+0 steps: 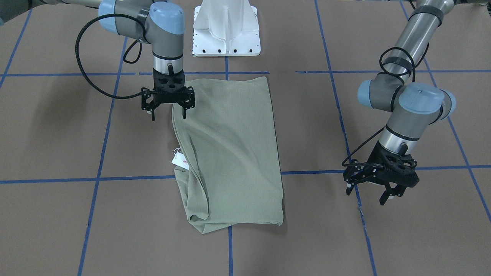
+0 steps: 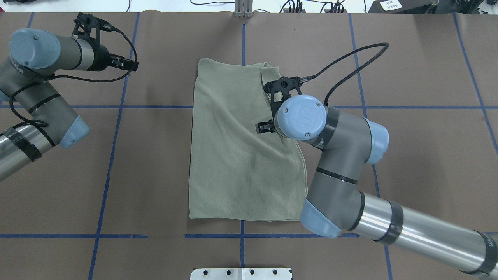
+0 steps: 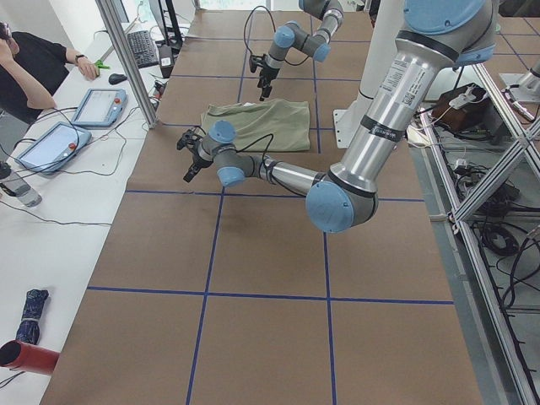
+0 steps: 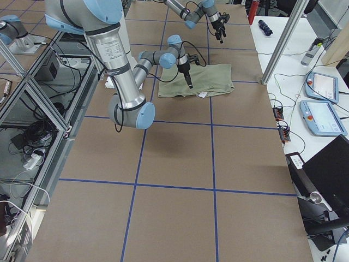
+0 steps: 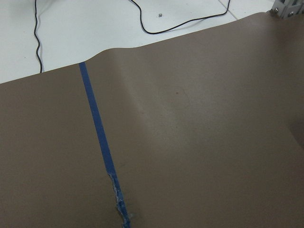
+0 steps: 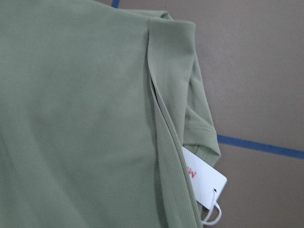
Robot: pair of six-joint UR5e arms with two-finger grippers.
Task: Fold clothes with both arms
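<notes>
Layered edge may split
Right fingers [image 1: 184,112], apart, could pinch only one shirt [image 1: 230,153] layer at centre-left; left fingers [image 1: 383,199] apart, empty.

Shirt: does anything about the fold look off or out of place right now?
Yes. The white hang tag pokes out from the side edge of the shirt, where the folded layers lie uneven rather than flush. Separately, the blue tape on the table looks torn and frayed in the left wrist view.

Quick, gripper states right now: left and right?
Left gripper: open, empty, well off to the side of the sage-green shirt.
Right gripper: open, empty, at the shirt's edge.
</notes>
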